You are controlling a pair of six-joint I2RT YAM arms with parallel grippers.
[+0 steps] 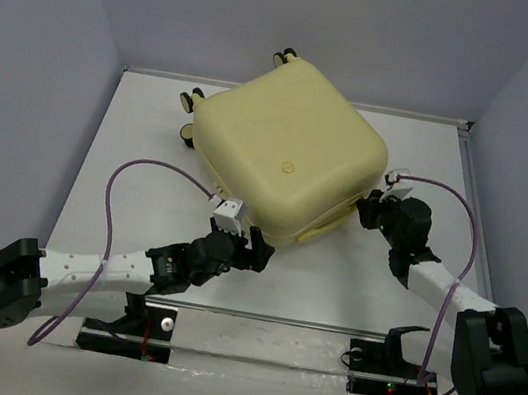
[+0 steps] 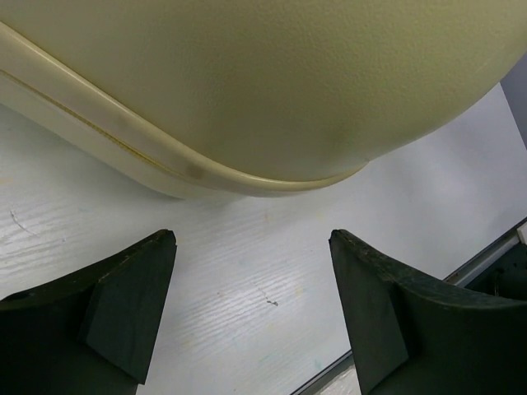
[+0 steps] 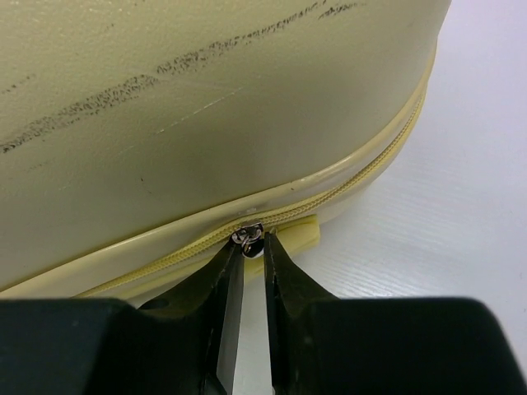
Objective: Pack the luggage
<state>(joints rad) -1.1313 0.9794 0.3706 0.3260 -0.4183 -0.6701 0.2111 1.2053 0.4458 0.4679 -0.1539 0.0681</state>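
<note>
Looks like the zipping-up step. Can see the luggage (image 1: 285,161) lying flat on the table (image 1: 330,290), a bit toward 12 o'clock from the middle, with its little wheels (image 1: 191,99) poking out at 10 to 12 o'clock. Shut lid, so no way to tell what is packed inside; nothing sticking out of the seam in these views. Over at the 4 o'clock edge of the case, find the right gripper (image 3: 249,247) squeezed nearly together, with its tips pinching the small silver zipper pull (image 3: 249,236) on the yellow zipper (image 3: 370,177). Seems to be a real hold on the pull, judging from the wrist view. Down at the 6 o'clock corner, find the left gripper (image 2: 251,239) spread wide open, holding nothing, just beside the rounded corner but not touching it. Next, probably: drag the pull along the seam, staying low and close to the shell so the tiny tab does not slip out. Could help to press the open gripper against the corner first, to stop the case from sliding or spinning on the smooth table while pulling. Cannot tell how much of the zipper is done up already.
</note>
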